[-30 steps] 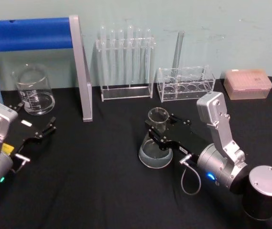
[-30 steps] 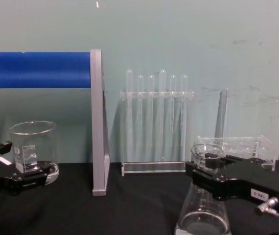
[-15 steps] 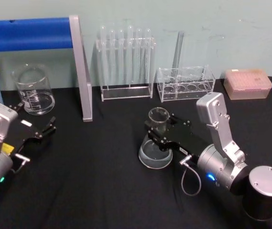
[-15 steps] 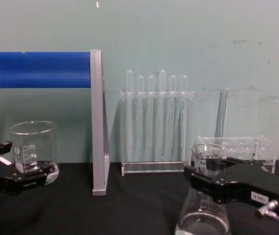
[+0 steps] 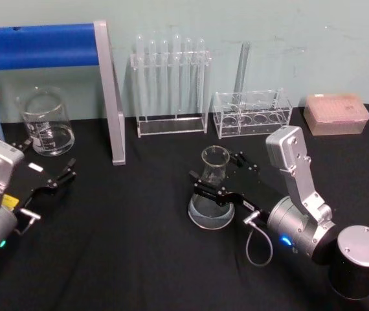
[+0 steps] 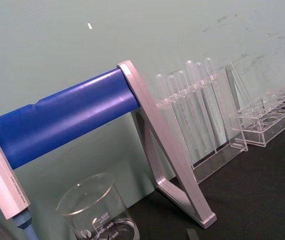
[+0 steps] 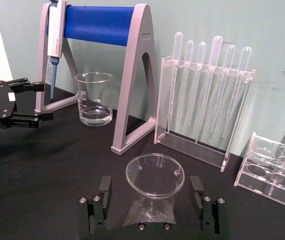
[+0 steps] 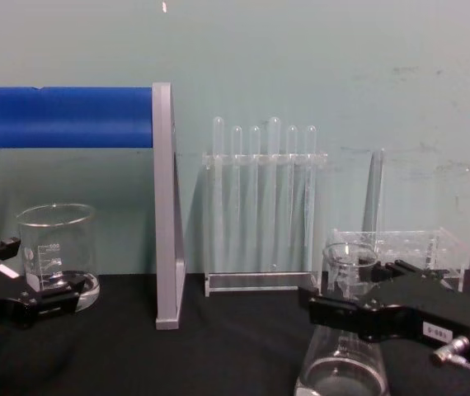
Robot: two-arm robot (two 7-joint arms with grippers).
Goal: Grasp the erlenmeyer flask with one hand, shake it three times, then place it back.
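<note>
glass erlenmeyer flask (image 5: pixel 212 188) upright, right gripper (image 5: pixel 218 176) spread around neck

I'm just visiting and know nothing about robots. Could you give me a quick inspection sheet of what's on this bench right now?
Surface: black table.
Job's things: erlenmeyer flask upright on the table.
Clutter: beaker, blue-barred stand, dropper rack, tube rack, tip box.
Grippers: right gripper open, fingers either side of the flask, not touching; left gripper open, idle near the beaker.
Cables: grey loop on the right arm.
Surroundings: pale green wall.
</note>
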